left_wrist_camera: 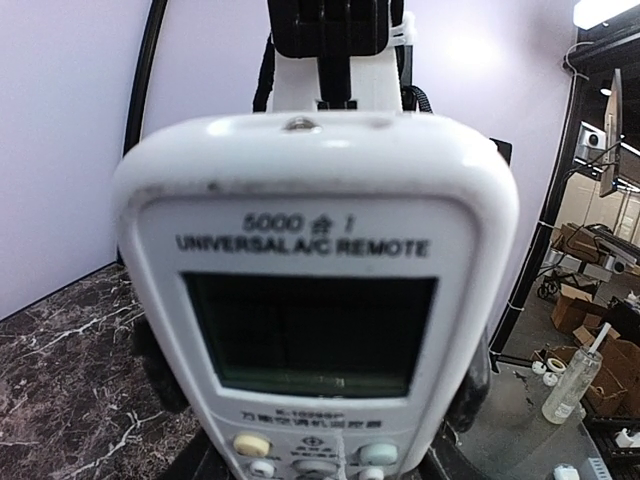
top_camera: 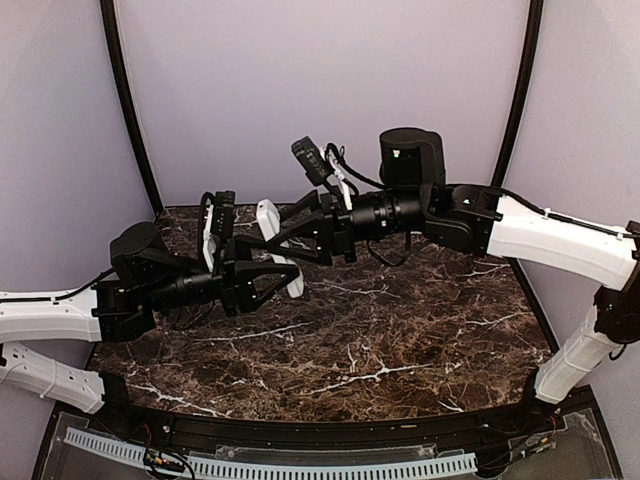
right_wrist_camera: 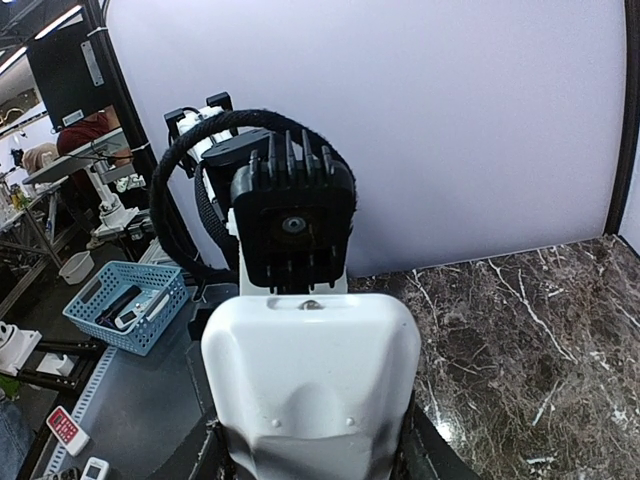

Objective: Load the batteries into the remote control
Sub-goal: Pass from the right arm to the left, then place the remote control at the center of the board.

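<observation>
White universal A/C remote control (left_wrist_camera: 315,300): aloft, left of centre above marble table (top_camera: 400,350). Left gripper (top_camera: 288,274) and right gripper (top_camera: 258,243) both clamped on its side edges.

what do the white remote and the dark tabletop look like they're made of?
The white rectangular remote control: looks like moulded plastic, semi-gloss, from soft highlights, rounded edges, printed lettering. The dark brown tabletop: marble look, white veins, slight sheen; real stone or printed laminate, can't tell.
</observation>
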### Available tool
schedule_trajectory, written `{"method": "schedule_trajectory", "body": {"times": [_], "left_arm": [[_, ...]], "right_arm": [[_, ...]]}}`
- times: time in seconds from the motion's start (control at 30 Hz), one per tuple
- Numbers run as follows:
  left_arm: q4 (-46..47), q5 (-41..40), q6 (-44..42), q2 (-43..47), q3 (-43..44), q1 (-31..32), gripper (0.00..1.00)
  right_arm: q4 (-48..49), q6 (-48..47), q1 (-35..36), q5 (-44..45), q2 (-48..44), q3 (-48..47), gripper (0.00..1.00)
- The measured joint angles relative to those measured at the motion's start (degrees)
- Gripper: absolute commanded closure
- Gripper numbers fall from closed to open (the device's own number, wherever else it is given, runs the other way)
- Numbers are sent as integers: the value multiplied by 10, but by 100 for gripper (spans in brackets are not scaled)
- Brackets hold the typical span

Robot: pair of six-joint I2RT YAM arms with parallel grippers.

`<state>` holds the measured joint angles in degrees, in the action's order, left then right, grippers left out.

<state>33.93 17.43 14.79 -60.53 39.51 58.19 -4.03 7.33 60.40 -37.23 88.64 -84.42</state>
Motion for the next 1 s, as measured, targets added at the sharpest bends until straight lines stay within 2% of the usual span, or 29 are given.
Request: {"method": "schedule_trajectory", "body": {"times": [0.03, 0.1, 0.13, 0.17, 0.2, 0.3, 0.4, 0.6, 0.7, 0.83, 1.0], "left_arm": [[0, 0, 0, 0, 0, 0, 85], [-2, -1, 0, 1, 0, 0, 93], [-4, -3, 0, 2, 0, 0, 98], [-9, -7, -1, 4, 0, 0, 99], [-17, -19, -1, 6, 0, 1, 100], [-62, -78, 3, 16, 2, -1, 100], [-147, -160, 25, 13, 20, -2, 100], [-347, -347, 171, -64, 70, -2, 100], [-436, -388, 257, -123, 82, -5, 100], [-573, -410, 362, -237, 151, -15, 100], [-666, -404, 418, -334, 221, -29, 100]], "right_arm": [[0, 0, 0, 0, 0, 0, 60], [0, 0, 0, 2, 0, 0, 40], [0, 0, 0, 5, 0, 0, 18], [-1, 2, 1, 11, 0, 1, 4], [-5, 3, 2, 22, -1, 1, 2], [-23, 6, 3, 67, -6, 1, 1], [-46, 16, 1, 139, -14, 1, 1], [-125, 44, -8, 334, -22, 1, 1], [-172, 57, -10, 395, -17, 1, 2], [-221, 75, -10, 434, -5, 2, 1], [-238, 91, -10, 452, -4, 21, 1]]}}
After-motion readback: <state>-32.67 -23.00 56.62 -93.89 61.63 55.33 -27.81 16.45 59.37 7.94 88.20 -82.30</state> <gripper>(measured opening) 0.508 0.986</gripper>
